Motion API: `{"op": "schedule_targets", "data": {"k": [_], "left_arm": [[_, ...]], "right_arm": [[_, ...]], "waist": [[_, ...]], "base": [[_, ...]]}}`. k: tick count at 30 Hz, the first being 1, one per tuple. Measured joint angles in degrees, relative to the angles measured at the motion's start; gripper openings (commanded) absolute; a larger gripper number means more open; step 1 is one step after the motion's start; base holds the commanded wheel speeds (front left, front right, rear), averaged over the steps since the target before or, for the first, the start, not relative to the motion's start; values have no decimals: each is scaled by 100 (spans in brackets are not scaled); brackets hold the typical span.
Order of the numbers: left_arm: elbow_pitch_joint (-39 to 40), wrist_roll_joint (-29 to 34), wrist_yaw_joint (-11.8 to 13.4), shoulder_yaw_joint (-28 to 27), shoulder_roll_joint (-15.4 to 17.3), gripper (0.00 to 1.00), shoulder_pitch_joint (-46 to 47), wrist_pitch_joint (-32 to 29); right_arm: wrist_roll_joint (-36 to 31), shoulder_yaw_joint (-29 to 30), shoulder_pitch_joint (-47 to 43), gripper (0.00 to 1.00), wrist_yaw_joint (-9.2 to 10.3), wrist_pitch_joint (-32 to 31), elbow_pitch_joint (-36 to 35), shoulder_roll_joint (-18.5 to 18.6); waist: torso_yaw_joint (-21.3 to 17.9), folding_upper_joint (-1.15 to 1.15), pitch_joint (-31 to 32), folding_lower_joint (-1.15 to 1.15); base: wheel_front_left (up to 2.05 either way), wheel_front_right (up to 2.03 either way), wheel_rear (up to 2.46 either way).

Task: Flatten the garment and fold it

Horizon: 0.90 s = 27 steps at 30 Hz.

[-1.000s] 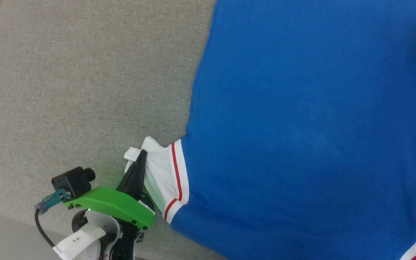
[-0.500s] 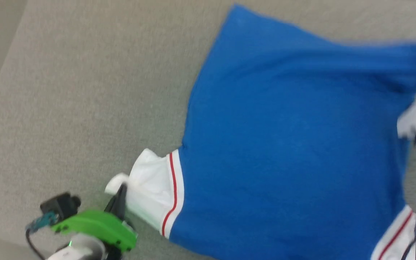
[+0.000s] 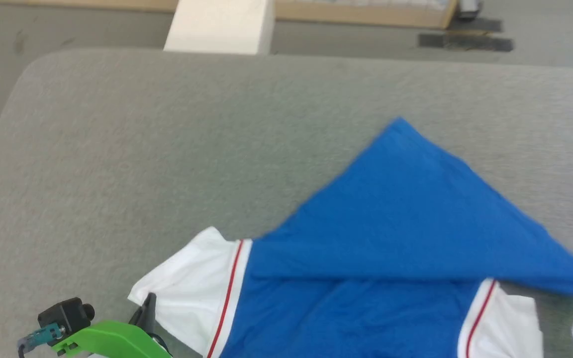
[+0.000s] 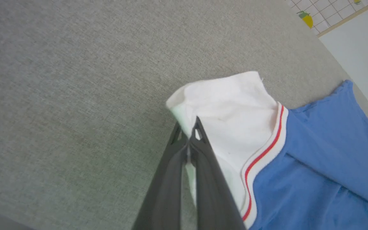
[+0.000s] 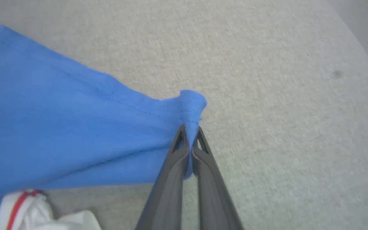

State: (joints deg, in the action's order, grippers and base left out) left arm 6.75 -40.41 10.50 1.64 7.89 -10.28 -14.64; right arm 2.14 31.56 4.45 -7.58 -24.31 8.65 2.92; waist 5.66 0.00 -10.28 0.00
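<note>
Folding looks barely begun: L gripper [image 4: 187, 128] pinches white sleeve [image 4: 228, 105], R gripper [image 5: 190, 131] pinches hem corner [image 5: 193, 100] of garment [image 3: 406, 214]; most folds left.

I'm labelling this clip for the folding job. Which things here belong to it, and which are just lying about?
Belong to the job:
- the garment
- the left gripper, shut on its white sleeve
- the right gripper, shut on a blue corner
- the grey table under it

Lying about, beyond the table:
- white block
- wooden-edged board
- dark mat
</note>
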Motion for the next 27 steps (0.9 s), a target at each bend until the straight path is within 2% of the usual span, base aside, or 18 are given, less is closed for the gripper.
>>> {"op": "schedule_targets", "data": {"k": [6,10,11,12,13,19,24,27], "left_arm": [[53,0,21,37,2,0,-60,-51],[62,0,22,68,2,0,-59,-51],[62,0,22,71,2,0,-58,-51],[63,0,22,73,2,0,-58,-51],[63,0,22,71,7,0,-58,-51],[53,0,21,83,30,0,-52,-49],[42,0,14,111,27,0,-21,-47],[27,-1,10,125,27,0,28,-40]], "right_arm": [[350,-3,-411,0,0,-1319,58,-1],[553,4,-481,0,0,-1653,129,11],[581,0,-481,4,0,-1648,120,11],[601,-16,-482,37,0,-1590,93,11],[603,-26,-484,100,0,-1437,34,2],[550,-331,-244,100,0,166,-437,9],[428,-1326,282,100,0,1801,-637,151],[463,-1825,647,100,0,2296,-349,380]], "waist": [[-296,0,216,0],[-385,0,300,0],[-387,0,304,0],[-383,0,301,0],[-375,0,292,0],[-313,0,250,0],[-238,0,163,0],[-183,0,76,0]], "base": [[0,0,0],[0,0,0],[0,0,0],[0,0,0],[0,0,0],[0,0,0],[0,0,0],[0,0,0]]}}
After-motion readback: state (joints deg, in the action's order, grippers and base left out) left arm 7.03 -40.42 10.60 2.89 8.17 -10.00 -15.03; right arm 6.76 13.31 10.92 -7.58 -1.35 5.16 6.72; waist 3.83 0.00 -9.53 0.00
